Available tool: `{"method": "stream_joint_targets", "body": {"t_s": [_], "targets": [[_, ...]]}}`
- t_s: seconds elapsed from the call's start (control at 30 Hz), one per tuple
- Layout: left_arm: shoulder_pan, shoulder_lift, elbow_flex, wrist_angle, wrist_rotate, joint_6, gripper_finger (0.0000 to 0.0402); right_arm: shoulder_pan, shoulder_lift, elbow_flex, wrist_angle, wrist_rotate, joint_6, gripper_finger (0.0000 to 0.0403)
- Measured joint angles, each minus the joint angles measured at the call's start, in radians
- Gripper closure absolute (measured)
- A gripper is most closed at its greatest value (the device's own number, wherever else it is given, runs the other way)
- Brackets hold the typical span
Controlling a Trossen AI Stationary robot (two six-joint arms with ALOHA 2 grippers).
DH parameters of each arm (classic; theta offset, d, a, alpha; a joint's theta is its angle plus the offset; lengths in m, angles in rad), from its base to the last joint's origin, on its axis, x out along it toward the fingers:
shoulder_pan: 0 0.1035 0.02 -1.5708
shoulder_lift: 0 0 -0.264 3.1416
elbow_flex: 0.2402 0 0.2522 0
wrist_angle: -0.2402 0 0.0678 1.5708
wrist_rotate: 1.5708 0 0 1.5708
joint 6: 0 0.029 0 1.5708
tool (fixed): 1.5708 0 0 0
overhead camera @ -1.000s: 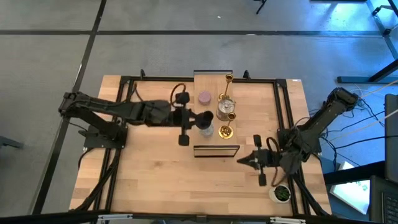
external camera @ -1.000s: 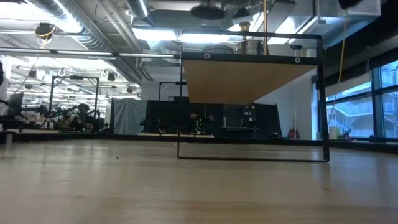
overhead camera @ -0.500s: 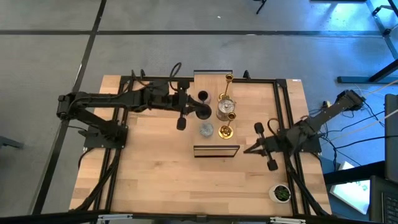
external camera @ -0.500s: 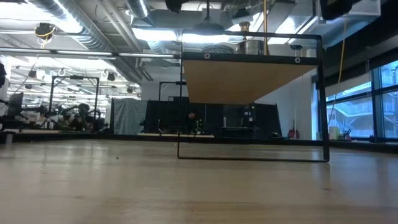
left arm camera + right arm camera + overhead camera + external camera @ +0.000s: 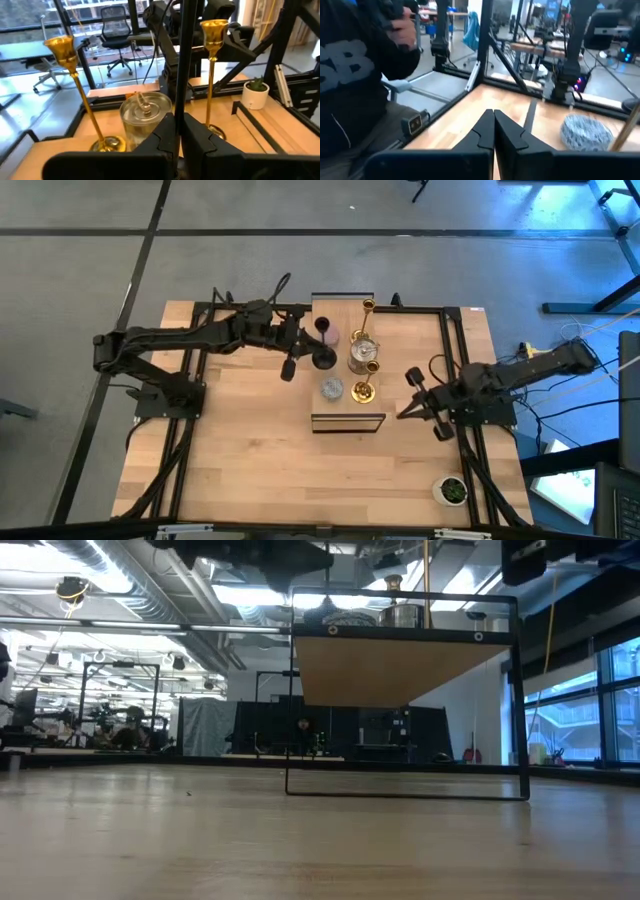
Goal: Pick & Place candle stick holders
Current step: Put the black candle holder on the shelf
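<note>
Table (image 5: 250,460) carried holders clustered mid-back: tall gold (image 5: 367,320), silver (image 5: 362,353), grey-blue (image 5: 332,388). Left gripper (image 5: 303,340) pinched shut on black one's stem. Right gripper (image 5: 403,412) shut, empty, waiting. Mid-carry, apparently; next needs setting down first.

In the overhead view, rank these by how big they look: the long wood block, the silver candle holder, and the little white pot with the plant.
1. Long wood block, clearly the largest.
2. Silver candle holder and white plant pot look about alike from above, so I won't rank one over the other.
</note>
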Motion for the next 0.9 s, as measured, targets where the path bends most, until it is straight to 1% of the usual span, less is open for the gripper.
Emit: {"method": "stream_joint_targets", "body": {"t_s": [0.13,0.4,0.5,0.73,0.9], "targets": [[0.004,0.001,-0.015,0.038,0.021,-0.017,0.0395,-0.025,0.010,0.000,-0.009,-0.002,0.008,0.0402],[0.008,0.001,-0.018,0.023,0.010,0.009,0.0395,-0.051,0.011,0.000,-0.024,-0.003,0.019,0.0402],[0.016,0.003,-0.019,0.029,0.010,-0.004,0.0395,-0.051,0.011,0.000,-0.025,-0.003,0.019,0.0402],[0.038,0.008,-0.099,0.178,0.006,-0.066,0.0395,-0.051,0.011,0.000,-0.033,-0.008,0.019,0.0402],[0.044,0.009,-0.115,0.196,0.011,-0.086,0.0395,-0.051,0.011,0.000,-0.034,-0.018,0.019,0.0402]]}}
